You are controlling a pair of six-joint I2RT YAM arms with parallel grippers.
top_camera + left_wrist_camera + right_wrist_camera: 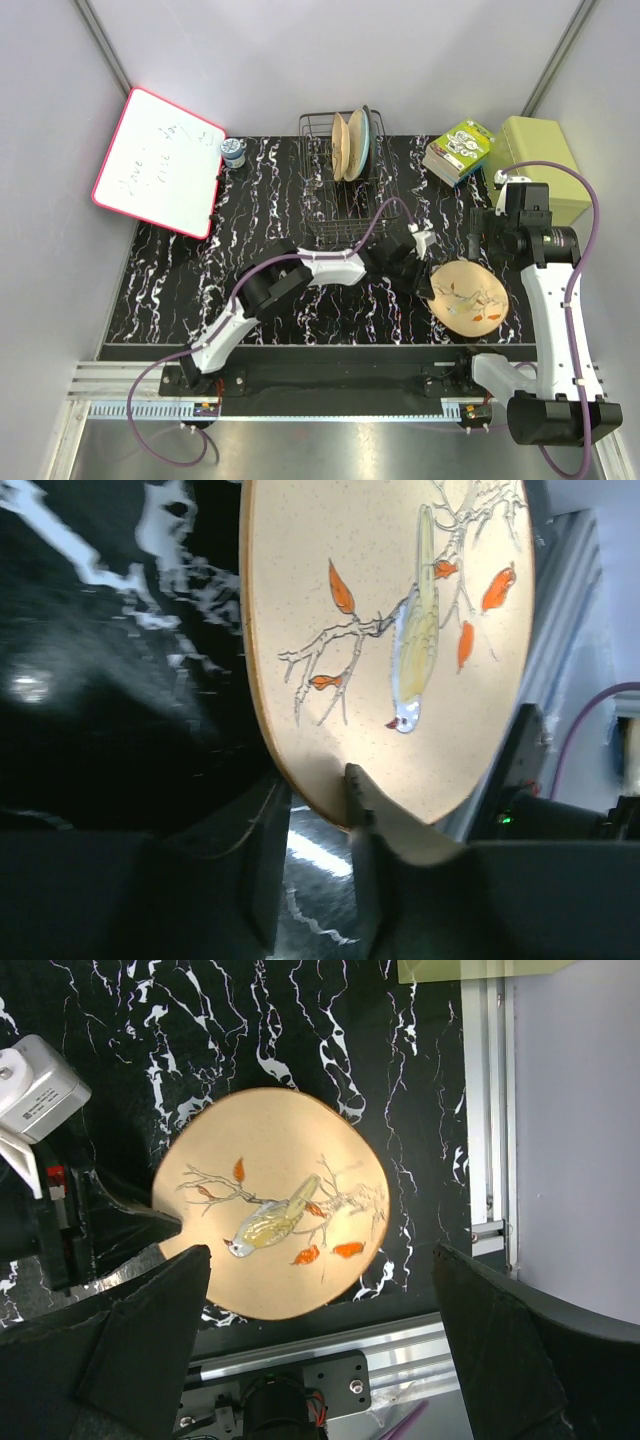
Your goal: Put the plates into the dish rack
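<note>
An orange-tan plate [468, 298] with a bird and branch drawing is near the table's front right, tilted. My left gripper [430, 283] is shut on its left rim. In the left wrist view the plate [400, 630] sits between the jaws of the left gripper [310, 810], with one finger [358, 792] on its face. My right gripper [490, 228] is open and empty, high above the plate [275, 1205]. The dark wire dish rack [335, 205] stands at the back centre. An orange-tan plate [340, 148], a beige and light blue plate [357, 140] and a dark plate [369, 132] stand upright in it.
A pink-framed whiteboard [160, 160] leans at the back left, with a small blue-white jar [233, 151] beside it. A green box [540, 165] and a green packet [460, 150] are at the back right. An aluminium rail [480, 1110] runs along the table's right edge.
</note>
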